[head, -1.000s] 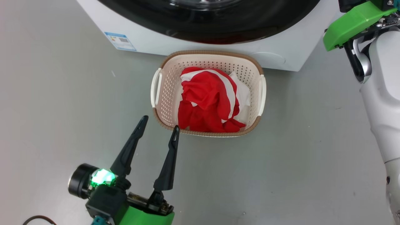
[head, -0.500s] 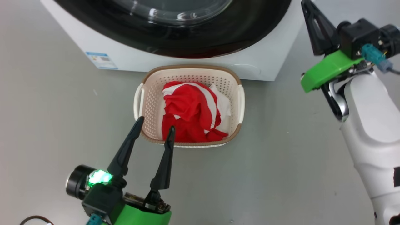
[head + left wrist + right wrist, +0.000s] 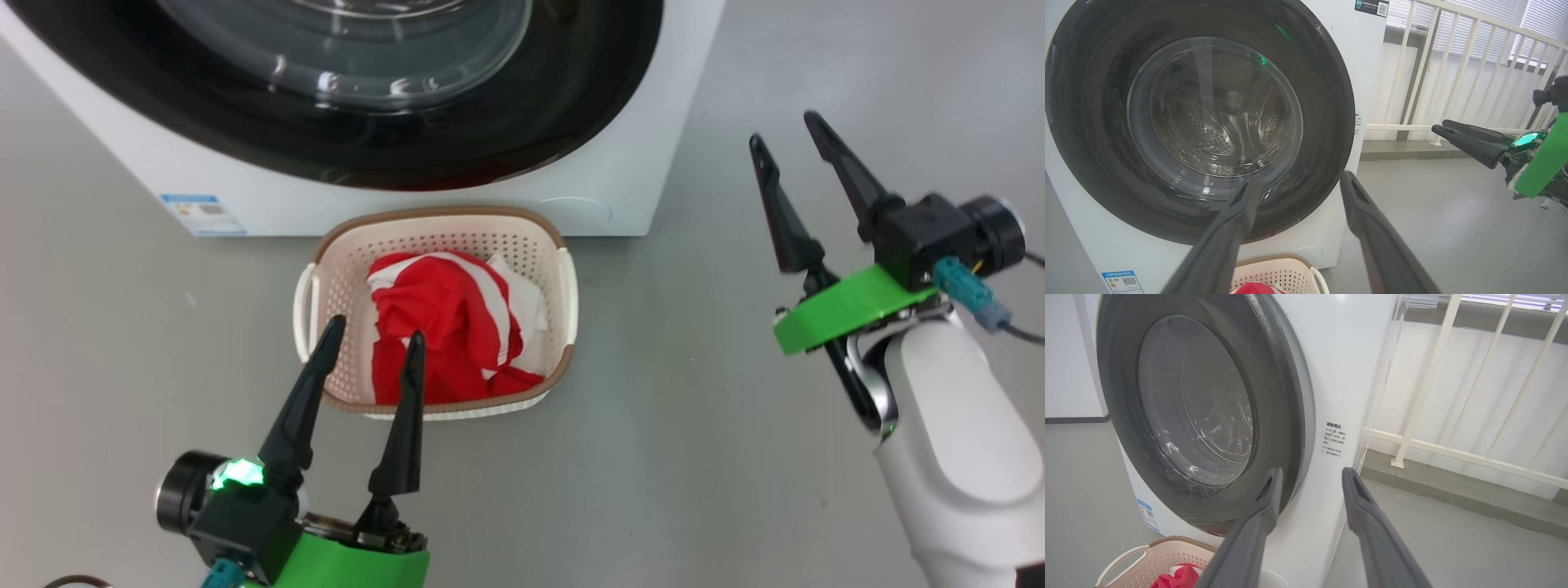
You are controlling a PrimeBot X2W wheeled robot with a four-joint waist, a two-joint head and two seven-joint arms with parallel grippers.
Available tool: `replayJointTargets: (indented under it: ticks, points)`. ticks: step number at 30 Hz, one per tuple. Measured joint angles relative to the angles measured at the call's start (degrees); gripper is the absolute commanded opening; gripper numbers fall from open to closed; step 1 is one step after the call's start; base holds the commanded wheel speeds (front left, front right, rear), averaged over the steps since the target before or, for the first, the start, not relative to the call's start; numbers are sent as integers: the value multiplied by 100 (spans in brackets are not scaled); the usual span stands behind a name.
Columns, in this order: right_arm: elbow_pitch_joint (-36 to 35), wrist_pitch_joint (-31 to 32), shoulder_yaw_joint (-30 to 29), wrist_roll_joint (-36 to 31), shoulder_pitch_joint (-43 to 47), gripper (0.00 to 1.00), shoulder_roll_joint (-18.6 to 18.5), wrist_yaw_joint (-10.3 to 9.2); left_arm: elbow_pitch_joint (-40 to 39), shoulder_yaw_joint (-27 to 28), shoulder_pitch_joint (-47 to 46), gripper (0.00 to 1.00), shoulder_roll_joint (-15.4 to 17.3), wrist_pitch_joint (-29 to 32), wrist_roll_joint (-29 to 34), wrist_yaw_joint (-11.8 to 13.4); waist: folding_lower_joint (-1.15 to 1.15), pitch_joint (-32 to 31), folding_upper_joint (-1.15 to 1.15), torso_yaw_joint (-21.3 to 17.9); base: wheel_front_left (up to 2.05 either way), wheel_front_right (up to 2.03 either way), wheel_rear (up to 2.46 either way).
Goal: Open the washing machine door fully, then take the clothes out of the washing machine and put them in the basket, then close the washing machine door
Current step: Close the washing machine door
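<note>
The washing machine point(image 3: 620, 188) stands at the top of the head view, and its door point(image 3: 571, 106) lies flat against the front. Through the glass point(image 3: 1208, 110) I see the steel drum. On the floor in front stands the basket point(image 3: 441, 219) with the red and white clothes point(image 3: 441, 327) piled inside. My left gripper point(image 3: 375, 328) is open and empty, its tips over the basket's near edge. My right gripper point(image 3: 782, 127) is open and empty, right of the machine's corner. The right wrist view shows the door point(image 3: 1200, 400) from the side beyond that gripper point(image 3: 1312, 472).
A white railing point(image 3: 1453, 61) runs along the wall right of the machine. A blue sticker point(image 3: 202, 214) marks the machine's lower left front. Bare grey floor lies around the basket and under the right arm. A dark cable point(image 3: 73, 581) loops at the lower left.
The head camera has swung, so the machine and basket sit lower and further left. My right gripper has come down away from the machine's upper right. The left gripper stays open.
</note>
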Motion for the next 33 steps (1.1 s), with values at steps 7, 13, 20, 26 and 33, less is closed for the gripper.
replayJointTargets:
  ticks: [7, 13, 20, 26, 33]
  points:
    - [-526, 100, -271, -26, 622, 85, 125, 0, 16, 19, 107, 100, 14, 2, -9, 63, 0, -168, 0, -225, 0, 0, 0]
    - [-1042, 151, -584, -109, 1248, 91, 263, 0, 29, 23, 131, 100, 25, 10, -7, 145, 0, -366, 0, -373, 0, 0, 0]
    - [-1600, 202, -722, -227, 2014, 93, 398, 0, 108, 136, 345, 100, 59, 10, -5, 296, 0, -612, 0, -456, 0, 0, 0]
    - [-2008, 221, -849, -315, 2586, 92, 421, 0, 149, 213, 519, 100, 155, 12, -7, 387, 0, -790, 0, -470, 0, 0, 0]
    - [-2475, 220, -1098, -294, 3249, 95, 447, 0, 188, 303, 725, 100, 199, 36, -64, 455, 0, -1037, 0, -450, 0, 0, 0]
